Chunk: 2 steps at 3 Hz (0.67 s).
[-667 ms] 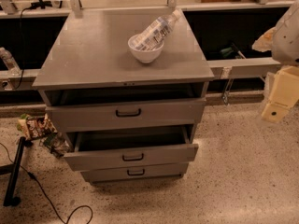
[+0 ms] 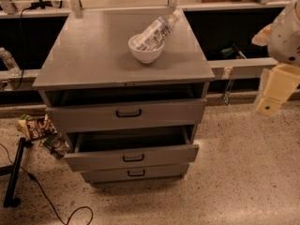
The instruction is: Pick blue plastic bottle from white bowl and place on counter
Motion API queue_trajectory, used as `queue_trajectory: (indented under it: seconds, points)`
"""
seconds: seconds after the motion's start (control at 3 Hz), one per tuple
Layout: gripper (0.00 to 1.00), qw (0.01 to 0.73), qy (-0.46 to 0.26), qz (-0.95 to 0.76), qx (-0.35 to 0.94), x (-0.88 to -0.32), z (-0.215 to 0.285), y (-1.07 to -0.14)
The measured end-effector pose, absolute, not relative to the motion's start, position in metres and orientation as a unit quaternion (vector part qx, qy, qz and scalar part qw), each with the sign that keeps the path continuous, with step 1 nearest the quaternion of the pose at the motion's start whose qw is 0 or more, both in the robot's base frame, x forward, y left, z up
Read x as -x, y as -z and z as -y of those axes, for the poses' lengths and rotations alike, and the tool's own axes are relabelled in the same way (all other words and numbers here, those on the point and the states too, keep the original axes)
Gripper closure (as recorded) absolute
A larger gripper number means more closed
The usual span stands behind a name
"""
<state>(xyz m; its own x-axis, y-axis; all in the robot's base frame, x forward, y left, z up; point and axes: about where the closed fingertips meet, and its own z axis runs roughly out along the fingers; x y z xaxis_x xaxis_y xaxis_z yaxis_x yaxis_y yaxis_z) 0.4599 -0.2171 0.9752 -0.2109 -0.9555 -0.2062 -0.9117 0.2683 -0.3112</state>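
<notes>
gripper [image 2: 273, 96] hangs at the far right edge of the camera view. it is a pale cream piece below the rounded white arm housing [image 2: 287, 32], out past the right side of the cabinet and above the speckled floor [image 2: 234, 172]. whether it is spread apart or closed together cannot be told from this angle. it grips nothing and is well apart from the bowl and bottle.

blue plastic bottle [image 2: 154, 32] lies tilted in the white bowl [image 2: 146, 55]. its bottom end is down inside the bowl, and its neck and pale cap poke up over the rim toward the back right. the printed label faces up. the bowl stands upright on the counter [image 2: 93, 55], right of the middle and a little toward the front.

below the grey top, the top drawer [image 2: 127, 114] is pulled out a little. the middle drawer [image 2: 132, 156] is pulled out further, showing a dark inside. the bottom drawer [image 2: 136, 173] looks pushed in. each has a black handle.

on the floor to the left lie some snack wrappers [image 2: 35, 127] beside the cabinet. a black stand leg [image 2: 14, 172] and a thin black cable [image 2: 47, 200] are there too. a small clear bottle [image 2: 9, 62] stands on the ledge at the far left.
</notes>
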Motion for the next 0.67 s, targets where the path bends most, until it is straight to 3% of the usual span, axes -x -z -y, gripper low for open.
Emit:
queue_trajectory:
  seconds: [0.67]
  points:
    - [0.00,0.264,0.196,-0.700,0.634,-0.578,0.222,-0.955]
